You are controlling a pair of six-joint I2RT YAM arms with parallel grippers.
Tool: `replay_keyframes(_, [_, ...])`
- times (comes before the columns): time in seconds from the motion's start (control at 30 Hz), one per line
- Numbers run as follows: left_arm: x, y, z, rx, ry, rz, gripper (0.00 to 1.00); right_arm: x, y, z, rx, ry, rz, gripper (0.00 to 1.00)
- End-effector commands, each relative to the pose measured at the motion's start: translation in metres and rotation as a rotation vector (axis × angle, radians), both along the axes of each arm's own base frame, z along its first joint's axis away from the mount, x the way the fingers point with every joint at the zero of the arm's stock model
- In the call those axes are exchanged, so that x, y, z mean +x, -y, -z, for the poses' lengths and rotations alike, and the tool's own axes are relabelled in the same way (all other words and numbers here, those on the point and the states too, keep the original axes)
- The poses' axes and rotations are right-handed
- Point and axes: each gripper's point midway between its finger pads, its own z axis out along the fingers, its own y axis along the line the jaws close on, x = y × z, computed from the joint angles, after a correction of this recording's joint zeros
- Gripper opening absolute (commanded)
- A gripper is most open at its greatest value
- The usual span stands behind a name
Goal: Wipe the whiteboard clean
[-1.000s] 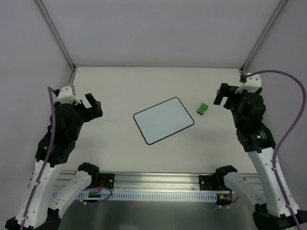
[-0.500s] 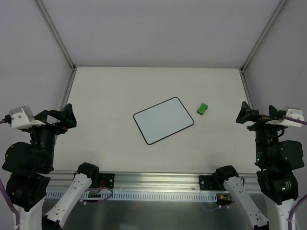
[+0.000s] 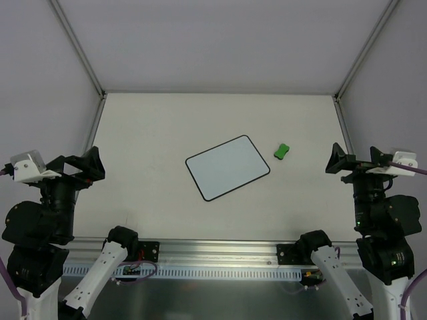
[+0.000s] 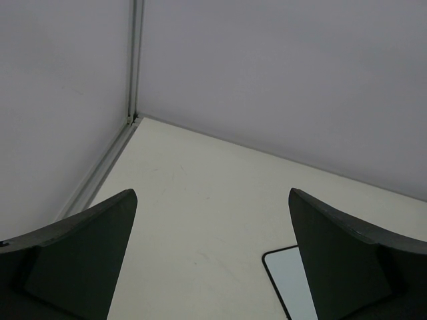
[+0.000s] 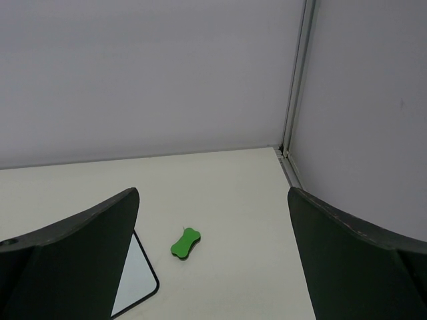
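Whiteboard [image 3: 227, 167] shows 0 marks; green eraser [image 3: 281, 151] near its corner. Left gripper [image 4: 212, 200], right gripper [image 5: 213, 195] both wide, empty, well apart from board. Erasing looks finished; next move likely just parking.

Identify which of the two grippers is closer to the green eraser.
The right gripper: the eraser lies right of the whiteboard, far from the left gripper.

My arms match: left arm [image 3: 37, 230], right arm [image 3: 381, 230], black joints on top, white shells lower down. Left claw [image 4: 211, 193] and right claw [image 5: 212, 192] have dark grey, matte wedge fingers [image 4: 73, 253] (edges slightly paler). White block [image 3: 27, 165] at the wrist. Purple cable [image 3: 415, 171].
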Motion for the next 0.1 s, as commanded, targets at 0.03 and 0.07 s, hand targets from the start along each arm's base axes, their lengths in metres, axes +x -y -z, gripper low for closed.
replay_keyframes(0.03, [0.0038,0.0008,-0.0031,0.003,0.005,-0.004,0.99,0.0016,-0.0017,-0.0060,-0.017,0.018,-0.008,0.99])
replay_keyframes(0.07, [0.0052,0.0020,-0.0023,0.005,0.001,0.000,0.99,0.0026,-0.0025,-0.0053,-0.017,0.014,-0.011,0.99])
